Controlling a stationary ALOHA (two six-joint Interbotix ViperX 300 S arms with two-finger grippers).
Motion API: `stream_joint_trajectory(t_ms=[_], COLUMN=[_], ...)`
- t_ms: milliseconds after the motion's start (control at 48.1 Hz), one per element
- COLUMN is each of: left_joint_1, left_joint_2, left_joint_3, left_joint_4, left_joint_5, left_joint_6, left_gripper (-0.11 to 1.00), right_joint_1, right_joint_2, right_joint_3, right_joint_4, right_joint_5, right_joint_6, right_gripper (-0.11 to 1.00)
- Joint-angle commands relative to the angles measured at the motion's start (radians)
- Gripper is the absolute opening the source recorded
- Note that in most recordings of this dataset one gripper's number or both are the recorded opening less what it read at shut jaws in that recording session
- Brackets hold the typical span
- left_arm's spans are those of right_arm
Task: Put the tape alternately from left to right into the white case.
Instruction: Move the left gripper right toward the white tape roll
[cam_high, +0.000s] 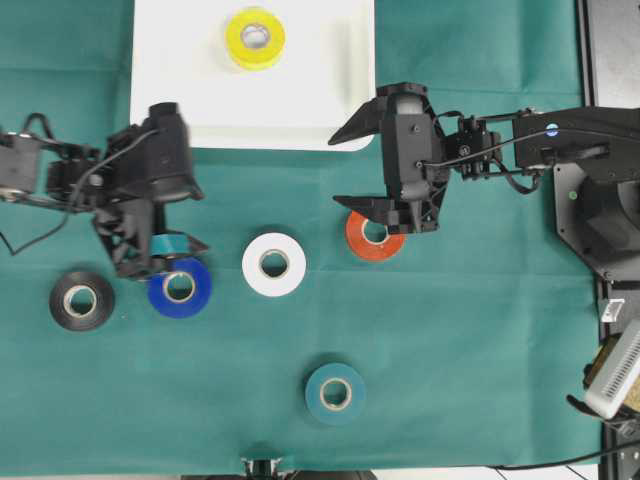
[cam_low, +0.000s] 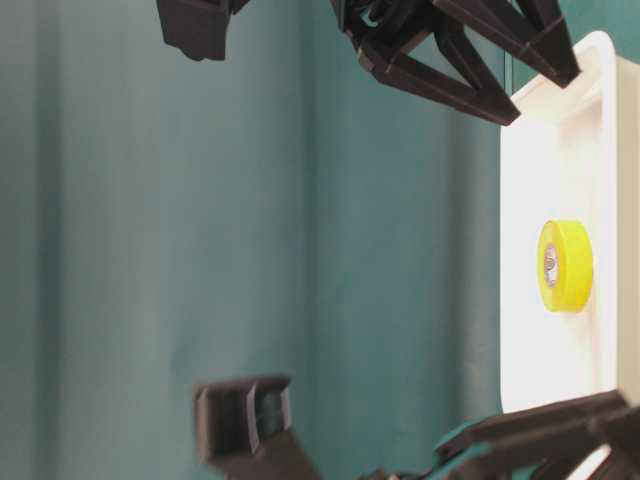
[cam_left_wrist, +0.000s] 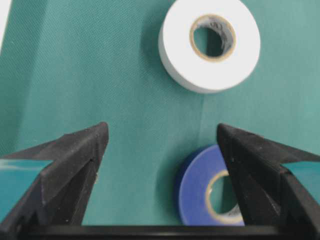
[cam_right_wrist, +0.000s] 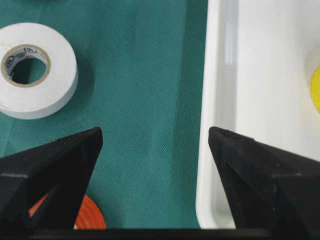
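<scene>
Going left to right on the green surface (cam_high: 480, 350): black roll (cam_high: 81, 300), blue roll (cam_high: 180, 288), white roll (cam_high: 274, 264), teal roll (cam_high: 335, 393), red-orange roll (cam_high: 375, 236). The yellow roll (cam_high: 255, 38) is already in the white case (cam_high: 180, 110) at 12 o'clock.

The left tool (cam_high: 170, 250) hangs wide open and empty over the blue roll, but off-centre (one finger could land on the ring and shove it). The right tool (cam_high: 372, 160) is also spread wide and empty, tilted, between the case corner and the red-orange roll.
</scene>
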Motion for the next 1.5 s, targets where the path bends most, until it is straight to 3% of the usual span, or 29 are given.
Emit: stream_joint_trajectory(t_ms=[0,166,250,1123,1476], left_joint_1=[-0.002,-0.003,-0.002,-0.003,-0.005], left_joint_2=[0.021,0.074,0.092,0.301,0.351], left_joint_3=[-0.061,-0.14,-0.172,-0.328,-0.374], left_joint_4=[-0.002,-0.002,0.002,0.005,0.006], left_joint_5=[0.023,0.095,0.115,0.132,0.201], left_joint_6=[-0.061,-0.215,-0.25,-0.252,-0.25], left_gripper=[0.92,0.92,0.92,0.92,0.92], right_joint_1=[0.002,0.002,0.002,0.002,0.002], right_joint_2=[-0.008,-0.008,-0.008,-0.006,-0.005], right_joint_3=[-0.012,-0.011,-0.009,-0.008,-0.008], right_joint_4=[0.002,0.003,0.002,0.003,0.003], right_joint_5=[-0.009,-0.009,-0.009,-0.009,-0.009], right_joint_6=[0.003,0.003,0.003,0.003,0.003], right_gripper=[0.74,0.75,0.75,0.75,0.75])
